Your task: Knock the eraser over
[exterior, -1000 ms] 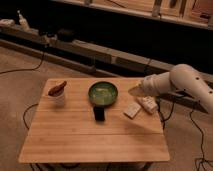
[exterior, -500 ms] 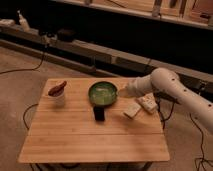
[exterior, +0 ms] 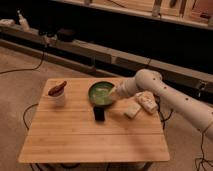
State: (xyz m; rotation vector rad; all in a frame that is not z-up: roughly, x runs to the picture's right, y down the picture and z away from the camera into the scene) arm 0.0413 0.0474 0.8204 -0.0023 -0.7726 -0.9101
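Observation:
The eraser [exterior: 99, 113], a small black upright block, stands on the wooden table [exterior: 75, 135] just in front of the green bowl [exterior: 101, 93]. My white arm reaches in from the right. My gripper [exterior: 113, 95] is at the bowl's right rim, up and to the right of the eraser, apart from it.
A white cup with a brown item on it [exterior: 58, 93] stands at the table's left. A pale flat block [exterior: 132, 110] and a white oblong item with markings [exterior: 146, 101] lie at the right, under my arm. Cables run across the floor; a dark ledge lies behind.
My arm has swung left across the table's right side, bringing the gripper from near the pale block to the bowl's right rim. The eraser still stands.

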